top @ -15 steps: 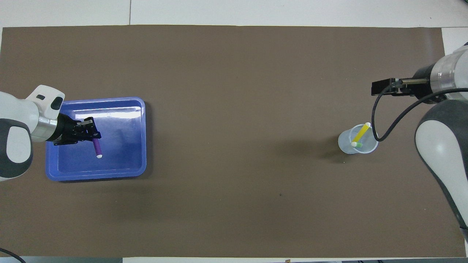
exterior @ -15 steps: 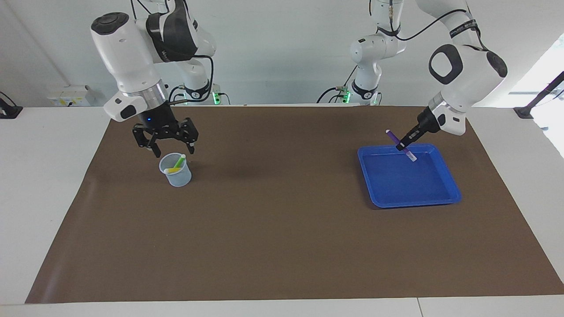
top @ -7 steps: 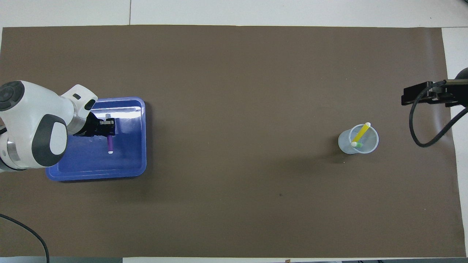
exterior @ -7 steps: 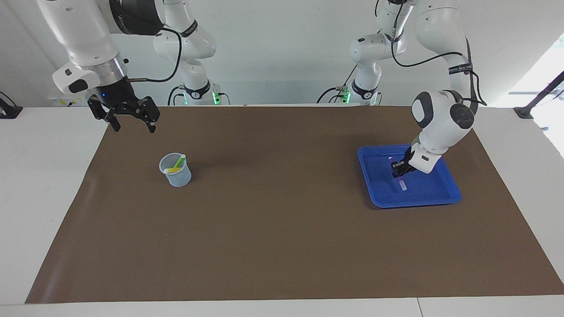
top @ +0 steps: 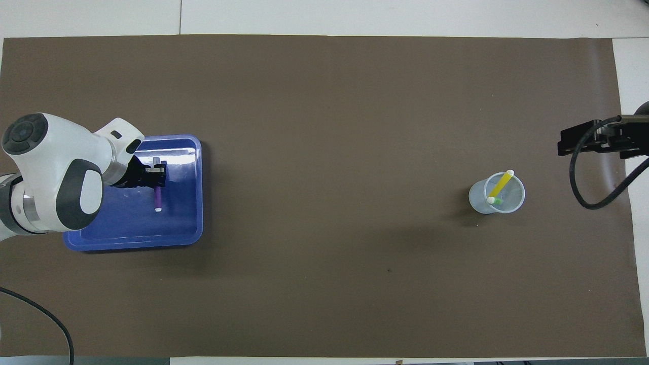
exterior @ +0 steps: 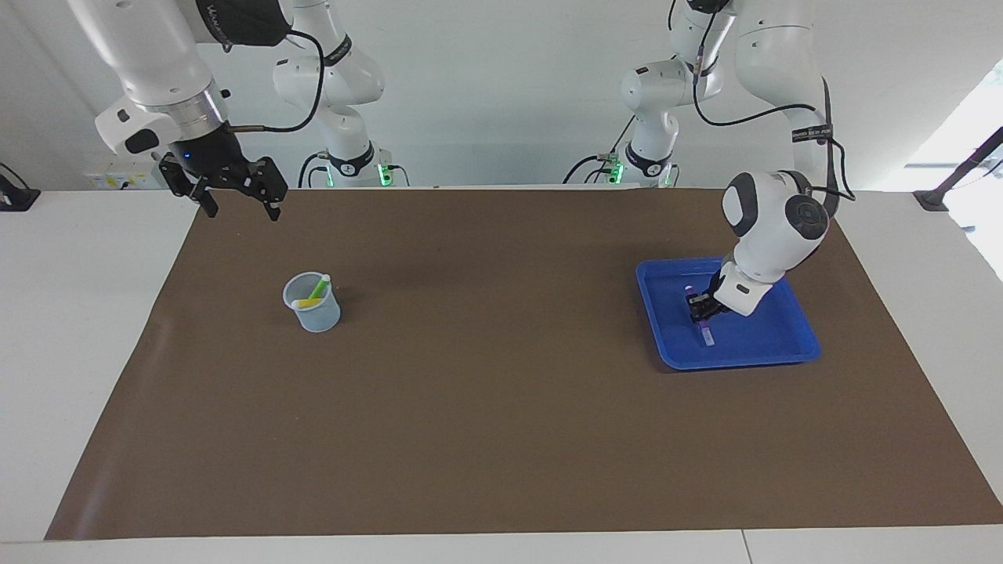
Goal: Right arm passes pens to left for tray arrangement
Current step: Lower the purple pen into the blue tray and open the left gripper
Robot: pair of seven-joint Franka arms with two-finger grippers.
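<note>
And we open at the right arm's end of the table, where the right gripper (exterior: 233, 200) hangs high in the air over the edge of the brown mat (exterior: 501, 407), its fingers spread wide and nothing between them; the right arm (exterior: 157, 70) is simply waiting up there, thick black cable looping off its wrist. Just below and a little toward the middle stands the translucent cup (exterior: 312, 302), upright on the mat, and inside it lean two of the pens: the yellow pen (top: 500, 186) slanting across the cup with its whitish end up at the rim, and the green pen (exterior: 319, 287) tucked against it, mostly hidden from overhead. Now across a long bare stretch of mat to the left arm's end, and here is the action: the blue tray (exterior: 783, 348) sits flat on the mat, and the left gripper (exterior: 701, 310) is down low inside it, fingertips pinched together on the purple pen (top: 158, 198). That pen points its whitish end away from the robots, and whether that end touches the tray floor I cannot tell. The left arm's bulky white wrist hangs over the tray's outer edge.
</note>
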